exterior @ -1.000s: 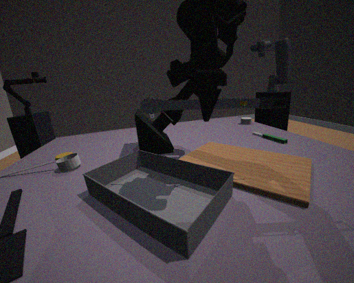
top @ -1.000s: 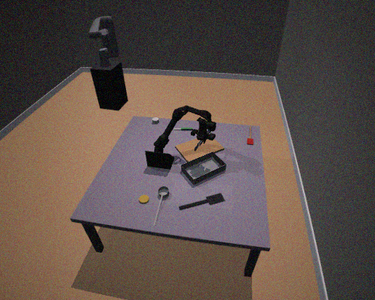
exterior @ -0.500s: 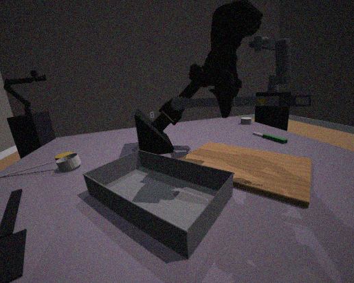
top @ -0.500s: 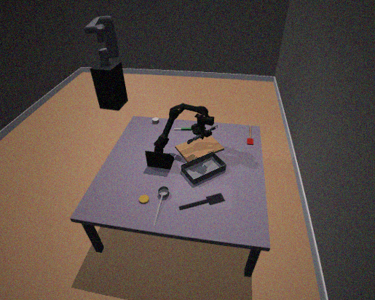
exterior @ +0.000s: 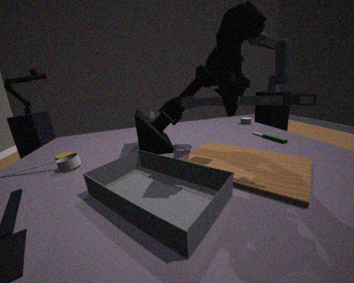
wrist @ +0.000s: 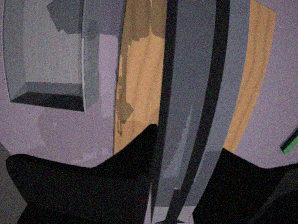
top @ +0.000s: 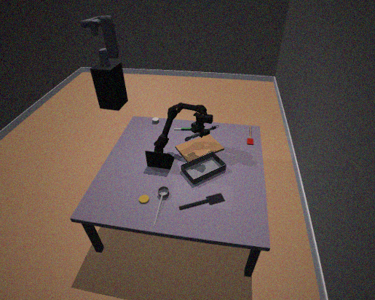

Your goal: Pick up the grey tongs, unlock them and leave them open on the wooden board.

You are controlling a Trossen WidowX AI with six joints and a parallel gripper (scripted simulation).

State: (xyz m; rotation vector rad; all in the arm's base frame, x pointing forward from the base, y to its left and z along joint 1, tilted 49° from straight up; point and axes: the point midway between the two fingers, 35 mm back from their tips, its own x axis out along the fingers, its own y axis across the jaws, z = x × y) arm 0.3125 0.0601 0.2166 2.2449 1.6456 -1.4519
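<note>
My gripper (top: 203, 133) (exterior: 231, 104) (wrist: 167, 131) is shut on the grey tongs (top: 192, 137) (exterior: 273, 99) (wrist: 192, 65). It points down and holds them in the air, about level, beyond the wooden board (top: 214, 144) (exterior: 280, 168) (wrist: 142, 65) as the top camera sees it. The two arms of the tongs run close together in the wrist view, with a narrow dark gap. Whether the lock is on cannot be told. The roasting tin (top: 210, 176) (exterior: 136, 209) (wrist: 47, 100) is empty and stands beside the board.
A green-handled knife (top: 186, 129) (exterior: 274, 138) (wrist: 292, 143) and a white cylinder (top: 155, 121) (exterior: 246, 121) lie past the board. A red-ended tool (top: 250, 141), a black spatula (top: 215, 199) (exterior: 7, 220), a round ladle (top: 163, 193) (exterior: 69, 163) and a yellow disc (top: 143, 199) are elsewhere.
</note>
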